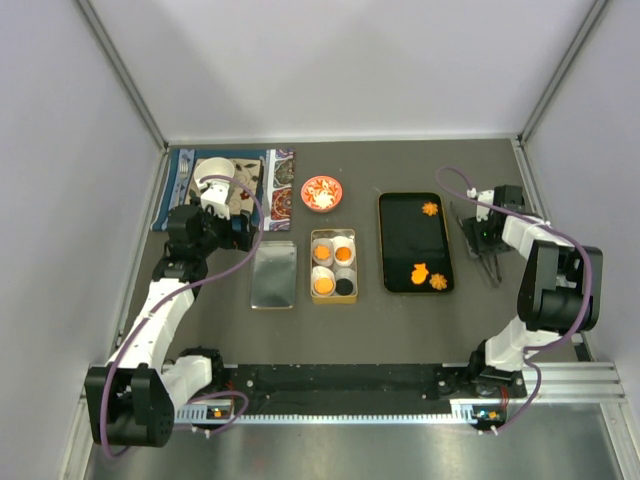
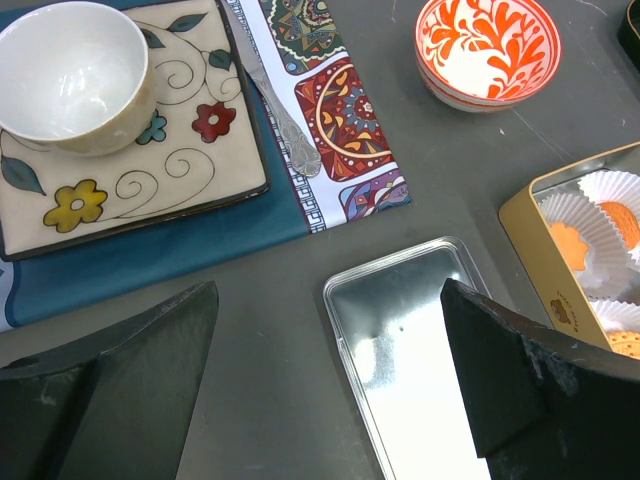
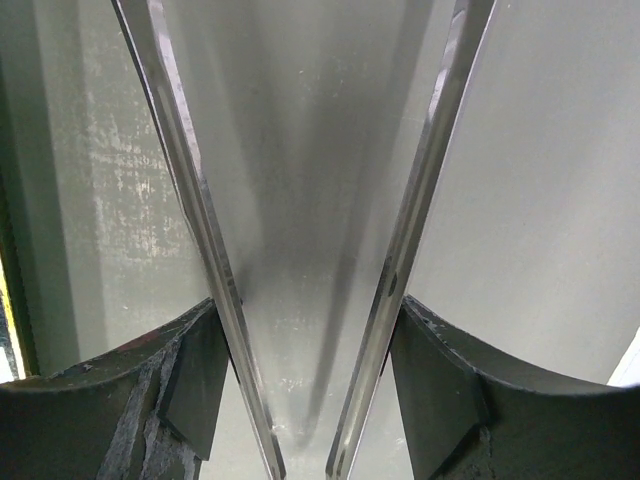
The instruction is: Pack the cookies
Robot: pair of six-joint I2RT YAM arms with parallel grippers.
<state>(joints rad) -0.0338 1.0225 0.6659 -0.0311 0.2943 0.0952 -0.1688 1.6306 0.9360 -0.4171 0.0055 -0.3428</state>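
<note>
Three orange cookies lie on the black tray [image 1: 400, 245]: one at the far end [image 1: 429, 208], two at the near end [image 1: 420, 271] [image 1: 439, 282]. The gold tin [image 1: 333, 297] holds white paper cups with orange cookies [image 1: 323, 285] and one black cookie [image 1: 344, 286]; the orange ones also show in the left wrist view [image 2: 568, 240]. My left gripper [image 2: 330, 390] is open and empty, over the left edge of the tin lid [image 2: 420, 350]. My right gripper [image 3: 305, 390] [image 1: 487, 228], right of the tray, is opening, its fingers [image 3: 440, 390] around both arms of metal tongs.
The silver tin lid [image 1: 273, 275] lies left of the tin. A red-and-white dish [image 1: 322, 192] stands behind it. At the back left a patterned placemat [image 1: 280, 190] bears a square plate [image 2: 190, 160], a white bowl [image 2: 70, 75] and a fork and a knife. Walls close in on both sides.
</note>
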